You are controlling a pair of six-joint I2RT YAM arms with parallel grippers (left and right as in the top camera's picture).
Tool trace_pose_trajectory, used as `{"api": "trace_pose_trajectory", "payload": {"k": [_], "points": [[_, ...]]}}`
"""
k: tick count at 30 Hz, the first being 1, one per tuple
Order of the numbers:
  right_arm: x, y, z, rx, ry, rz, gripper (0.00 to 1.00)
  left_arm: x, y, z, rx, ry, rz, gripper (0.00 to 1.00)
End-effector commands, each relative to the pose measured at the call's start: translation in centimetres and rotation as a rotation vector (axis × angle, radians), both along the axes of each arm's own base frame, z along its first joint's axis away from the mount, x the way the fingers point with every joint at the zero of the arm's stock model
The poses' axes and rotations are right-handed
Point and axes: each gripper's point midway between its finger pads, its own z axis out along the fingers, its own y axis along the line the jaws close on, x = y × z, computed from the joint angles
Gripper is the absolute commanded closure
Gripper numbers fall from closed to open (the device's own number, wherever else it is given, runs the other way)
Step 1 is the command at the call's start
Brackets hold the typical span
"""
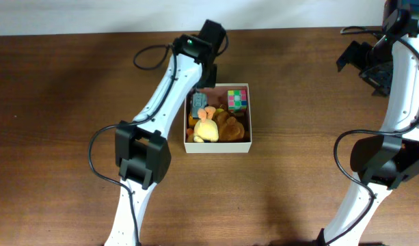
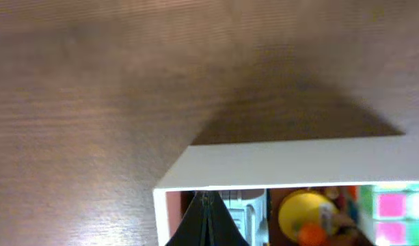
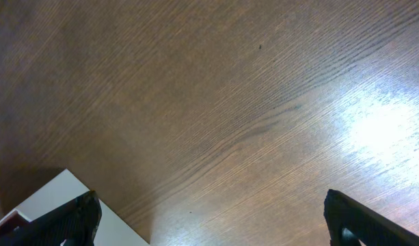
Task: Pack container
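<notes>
The container is a square cream-white box with a reddish-brown inside at the table's middle. It holds a yellow plush with orange parts, a brown plush, a colourful cube and a grey-blue toy. My left gripper is shut and empty, its tips just inside the container's back-left corner over the grey-blue toy. In the left wrist view the joined fingers sit behind the white wall, next to the grey-blue toy. My right gripper is open and empty, far to the right.
The right wrist view shows bare wood between the spread fingers and a corner of the container at lower left. Both arms' bases stand at the table's front edge. Cables run along the arms.
</notes>
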Motion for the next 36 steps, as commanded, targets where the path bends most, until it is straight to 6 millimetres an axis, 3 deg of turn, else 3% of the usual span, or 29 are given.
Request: {"api": "trace_pose_trajectory", "payload": {"k": [1, 5, 10, 14, 15, 16, 20, 21, 26, 29, 31, 36], "points": [[-0.2, 0.2, 0.6, 0.001, -0.011, -0.005, 0.01, 0.7, 0.7, 1.8, -0.014, -0.024, 0.002, 0.98], [-0.2, 0.2, 0.6, 0.001, -0.011, -0.005, 0.01, -0.6, 0.3, 2.5, -0.025, 0.014, -0.013, 0.98], [-0.2, 0.2, 0.6, 0.001, -0.011, -0.005, 0.01, -2.5, -2.1, 4.2, -0.122, 0.062, -0.065, 0.95], [-0.2, 0.2, 0.6, 0.001, -0.011, -0.005, 0.01, -3.3, -3.4, 7.3, -0.187, 0.031, -0.097, 0.94], [-0.2, 0.2, 0.6, 0.001, -0.011, -0.005, 0.01, -3.4, -3.8, 8.3, -0.209, 0.014, -0.107, 0.92], [-0.2, 0.2, 0.6, 0.001, -0.011, -0.005, 0.01, -3.7, -4.3, 9.0, -0.231, 0.009, -0.119, 0.8], [-0.2, 0.2, 0.6, 0.001, -0.011, -0.005, 0.01, -3.0, -4.3, 11.7, -0.235, -0.087, -0.121, 0.78], [-0.2, 0.2, 0.6, 0.001, -0.011, -0.005, 0.01, -3.0, -4.4, 12.0, -0.242, -0.097, -0.124, 0.0], [-0.2, 0.2, 0.6, 0.001, -0.011, -0.005, 0.01, -4.8, -2.3, 11.0, -0.156, -0.017, -0.095, 0.01], [-0.2, 0.2, 0.6, 0.001, -0.011, -0.005, 0.01, -4.7, -0.7, 12.1, -0.153, -0.029, -0.081, 0.0], [-0.2, 0.2, 0.6, 0.001, -0.011, -0.005, 0.01, -4.8, 0.3, 13.9, -0.17, -0.063, -0.066, 0.0], [-0.2, 0.2, 0.6, 0.001, -0.011, -0.005, 0.01, -5.8, 4.3, 20.5, -0.127, -0.237, -0.012, 0.0]]}}
